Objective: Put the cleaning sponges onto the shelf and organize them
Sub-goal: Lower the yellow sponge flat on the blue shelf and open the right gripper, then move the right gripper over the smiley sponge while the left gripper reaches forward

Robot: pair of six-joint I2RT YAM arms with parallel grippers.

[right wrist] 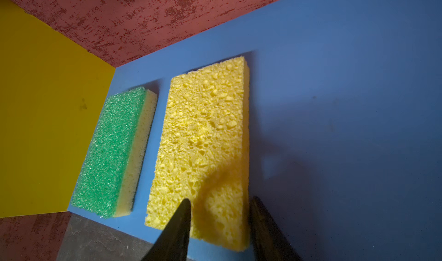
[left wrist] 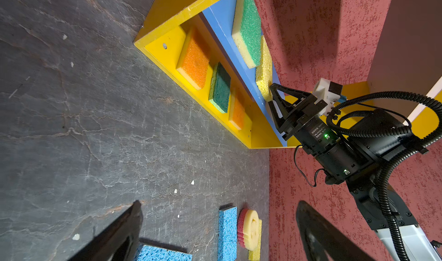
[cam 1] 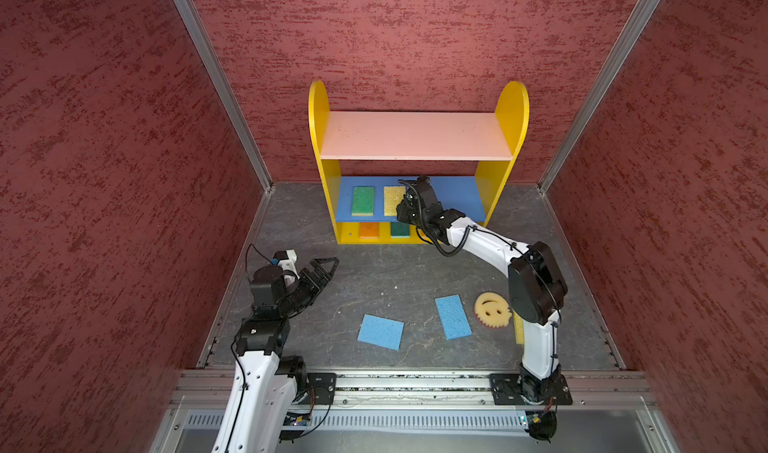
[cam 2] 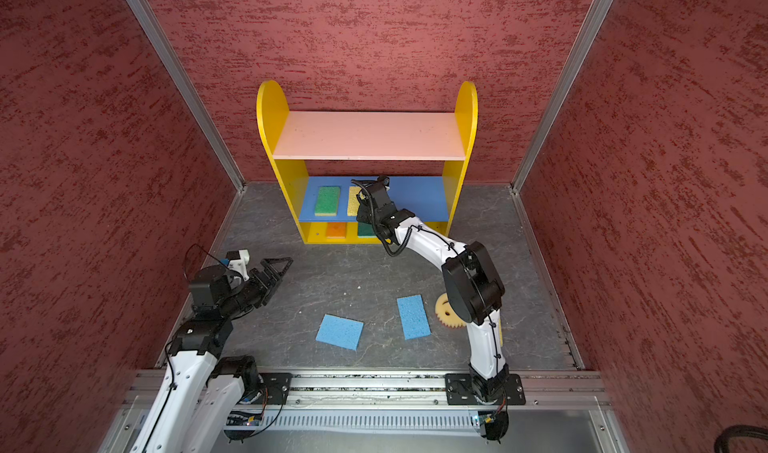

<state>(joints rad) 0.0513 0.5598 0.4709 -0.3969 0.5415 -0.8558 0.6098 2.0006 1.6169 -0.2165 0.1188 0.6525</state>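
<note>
The shelf (cam 1: pixel 415 135) stands against the back wall. On its blue middle board lie a green sponge (right wrist: pixel 112 152) and a yellow sponge (right wrist: pixel 205 133), both flat. My right gripper (right wrist: pixel 220 198) hovers open over the yellow sponge's near end, one finger above it and one at its edge. The bottom board holds an orange sponge (cam 1: pixel 369 230), a dark green one (cam 1: pixel 400 229) and another orange one (left wrist: pixel 238 111). Two blue sponges (cam 1: pixel 380 331) (cam 1: pixel 453 316) and the smiley sponge (cam 1: pixel 491 309) lie on the floor. My left gripper (cam 1: pixel 328 266) hangs open and empty at the left.
A yellow sponge (cam 1: pixel 518 330) lies on the floor, mostly hidden behind the right arm's base link. Red walls close in three sides. The pink top board (cam 2: pixel 365 135) is bare. An aluminium rail (cam 1: pixel 415 382) runs along the front edge.
</note>
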